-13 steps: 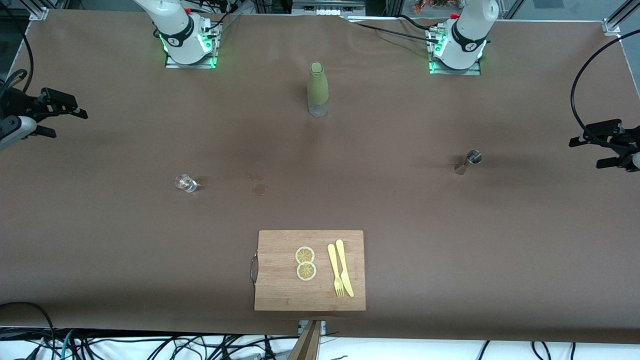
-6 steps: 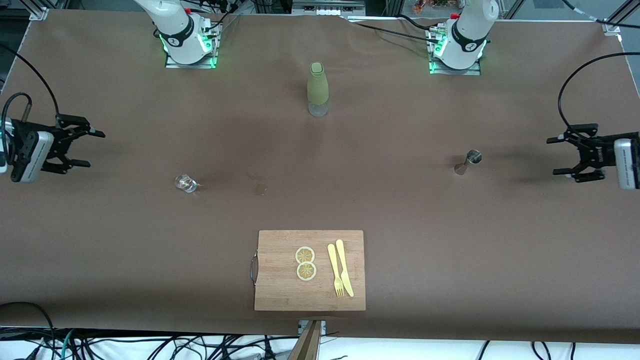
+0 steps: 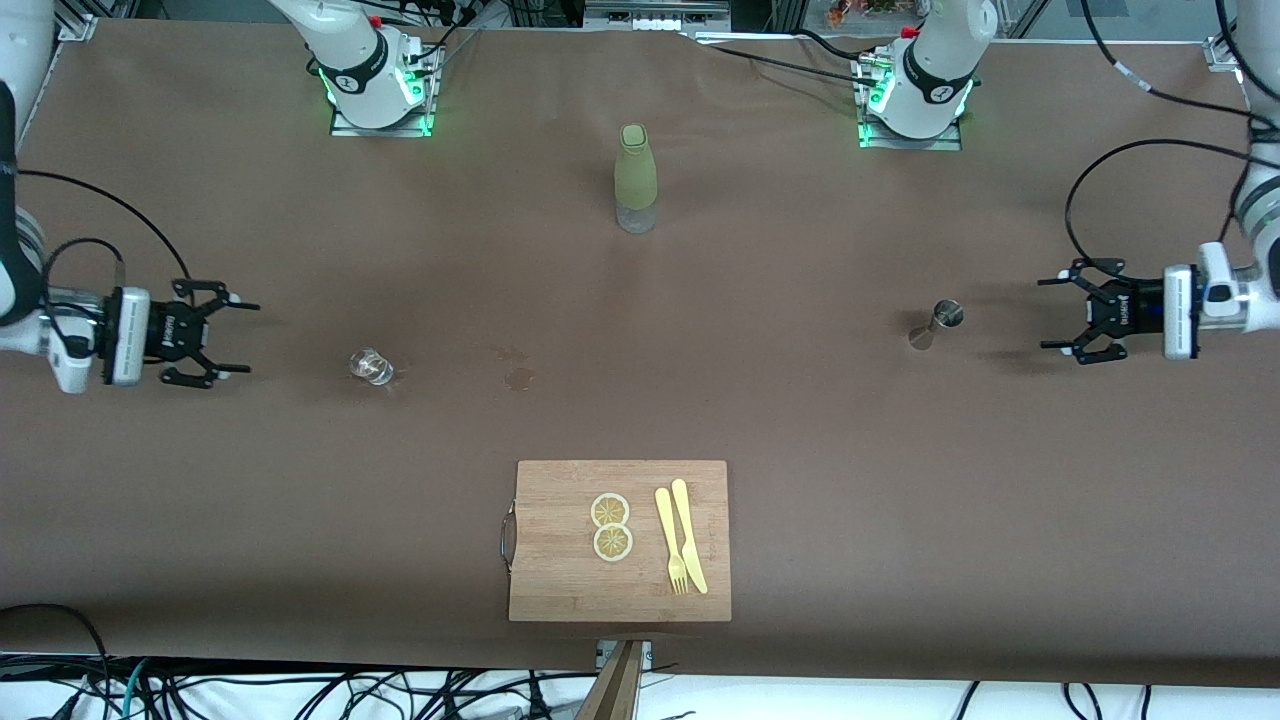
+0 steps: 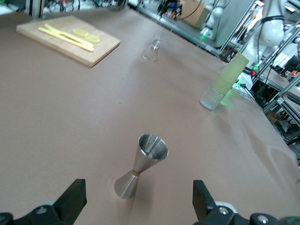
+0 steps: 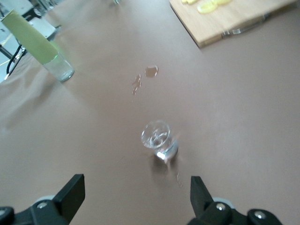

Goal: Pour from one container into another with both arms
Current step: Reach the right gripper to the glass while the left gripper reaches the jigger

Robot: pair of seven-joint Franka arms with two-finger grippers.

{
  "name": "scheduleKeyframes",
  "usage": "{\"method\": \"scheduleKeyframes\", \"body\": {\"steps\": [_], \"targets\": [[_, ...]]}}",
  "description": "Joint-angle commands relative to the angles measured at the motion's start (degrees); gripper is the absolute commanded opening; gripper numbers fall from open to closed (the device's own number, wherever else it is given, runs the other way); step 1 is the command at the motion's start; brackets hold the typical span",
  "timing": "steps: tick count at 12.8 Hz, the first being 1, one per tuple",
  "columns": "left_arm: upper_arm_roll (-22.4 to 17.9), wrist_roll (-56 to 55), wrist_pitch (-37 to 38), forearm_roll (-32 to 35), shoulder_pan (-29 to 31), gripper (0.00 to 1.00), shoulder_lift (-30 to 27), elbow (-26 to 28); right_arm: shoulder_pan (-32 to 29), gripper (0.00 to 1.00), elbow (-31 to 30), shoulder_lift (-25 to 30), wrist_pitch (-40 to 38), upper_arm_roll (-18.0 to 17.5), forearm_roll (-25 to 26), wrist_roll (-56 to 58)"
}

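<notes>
Two small vessels stand upright on the brown table (image 3: 900, 500), well apart. The tumbler (image 3: 370, 366), clear glass with a thick base, stands toward the right arm's end; the right wrist view shows it (image 5: 159, 139) between the two fingertips (image 5: 70, 194) of that arm's own gripper but apart from both. The jigger (image 3: 936, 323), silver and hourglass-shaped, stands toward the left arm's end, on its smaller cone with the wider cone upward; the left wrist view shows it (image 4: 142, 165) likewise framed by the fingertips (image 4: 72, 199) without contact. The right gripper (image 3: 240, 338) is well above the table, still short of the tumbler, jaws spread wide and holding nothing. The left gripper (image 3: 1050, 315) is well above the table, still short of the jigger, jaws also spread wide and holding nothing. A green bottle (image 3: 635, 178) stands between the two arm bases. A wet stain (image 3: 518, 377) marks the table near the tumbler. Nearest the front camera lies a cutting board (image 3: 560, 560) bearing two lemon slices (image 3: 611, 526), a fork (image 3: 669, 538) and a knife (image 3: 689, 533)
</notes>
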State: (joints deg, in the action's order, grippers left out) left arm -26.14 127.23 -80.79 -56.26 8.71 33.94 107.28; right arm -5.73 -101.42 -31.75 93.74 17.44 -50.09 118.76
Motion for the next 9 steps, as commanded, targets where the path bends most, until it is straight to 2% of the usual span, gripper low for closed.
{"method": "scheduleKeyframes", "body": {"steps": [1, 4, 6, 9], "targets": [[-0.76, 13.89, 3.52, -5.17, 0.95, 1.00, 6.82, -0.31, -0.60, 1.00, 0.61, -5.14, -0.84, 0.14, -7.54, 12.42], [-0.76, 19.96, 4.77, -5.79, 0.96, 1.00, 7.98, 1.79, -0.60, 1.00, 0.44, -9.89, -1.19, -0.13, -15.09, 21.66], [-0.76, 24.44, 4.51, -7.63, 0.87, 1.00, 8.16, 3.98, -0.60, 1.00, 0.35, -13.32, -4.08, -0.21, -18.97, 24.92], [-0.58, 27.89, 4.50, -9.05, 0.69, 1.00, 9.30, 4.61, -0.60, 1.00, 0.09, -16.58, -4.89, -1.53, -21.80, 30.90]]}}
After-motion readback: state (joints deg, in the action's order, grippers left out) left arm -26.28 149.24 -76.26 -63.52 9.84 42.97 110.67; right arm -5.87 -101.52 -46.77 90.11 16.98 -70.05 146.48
